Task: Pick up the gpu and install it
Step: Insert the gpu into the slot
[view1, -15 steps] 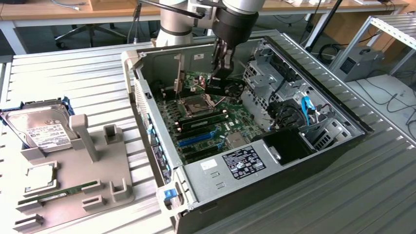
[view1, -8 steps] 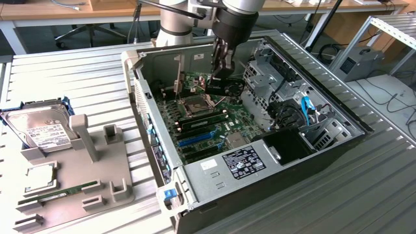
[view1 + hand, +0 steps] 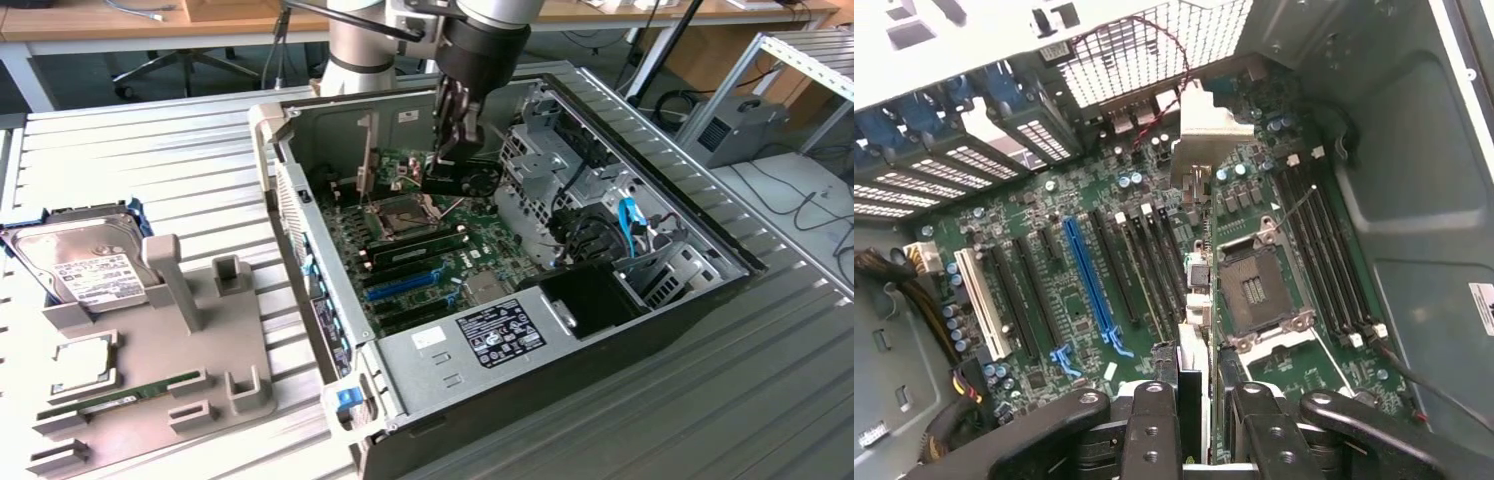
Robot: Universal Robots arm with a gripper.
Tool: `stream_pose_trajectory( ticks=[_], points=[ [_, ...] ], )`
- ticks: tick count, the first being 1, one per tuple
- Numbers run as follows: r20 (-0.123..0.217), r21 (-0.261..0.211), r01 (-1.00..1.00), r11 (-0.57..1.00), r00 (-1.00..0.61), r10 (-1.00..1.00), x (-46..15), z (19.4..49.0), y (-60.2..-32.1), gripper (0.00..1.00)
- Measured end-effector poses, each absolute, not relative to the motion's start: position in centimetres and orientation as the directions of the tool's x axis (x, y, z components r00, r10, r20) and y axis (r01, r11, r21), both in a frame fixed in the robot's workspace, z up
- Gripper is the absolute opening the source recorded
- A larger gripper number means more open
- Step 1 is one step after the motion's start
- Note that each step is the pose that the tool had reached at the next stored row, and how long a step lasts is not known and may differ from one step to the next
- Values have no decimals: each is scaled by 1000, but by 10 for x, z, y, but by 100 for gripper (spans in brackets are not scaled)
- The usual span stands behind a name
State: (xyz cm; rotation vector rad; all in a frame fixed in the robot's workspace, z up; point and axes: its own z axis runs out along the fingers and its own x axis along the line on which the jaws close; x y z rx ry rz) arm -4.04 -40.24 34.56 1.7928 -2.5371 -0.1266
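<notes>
While jaws clamp gpu (image 3: pixel 1196 335), it hangs upright over motherboard (image 3: pixel 1079 300).

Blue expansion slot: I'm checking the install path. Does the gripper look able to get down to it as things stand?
Probably yes. The gripper, shut on the gpu, hangs inside the open case above the motherboard; the blue expansion slot is empty, with nothing lying across it.

The hand (image 3: pixel 1194 398) has free room above the motherboard (image 3: pixel 470 218); drive cage (image 3: pixel 534 160) and cables (image 3: pixel 625 222) crowd alongside.
</notes>
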Motion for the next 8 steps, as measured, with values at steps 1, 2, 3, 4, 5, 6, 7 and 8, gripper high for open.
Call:
stream_pose_trajectory(
  ticks=[1, 2, 3, 4, 5, 6, 7, 8],
  points=[
    [-21, 85, -942, 324, -327, -945, -40, 346, -402, 26],
    [-21, 85, -945, 317, -319, -947, -40, 346, -402, 26],
    [-21, 85, -946, 313, -315, -949, -40, 346, -402, 26],
    [-21, 85, -948, 308, -311, -950, -40, 346, -402, 26],
    [-21, 85, -949, 304, -307, -952, -40, 346, -402, 26],
    [-21, 85, -950, 300, -302, -953, -40, 346, -402, 26],
    [-21, 85, -952, 295, -297, -955, -40, 346, -402, 26],
    [-21, 85, -953, 291, -293, -956, -40, 346, -402, 26]
  ],
)
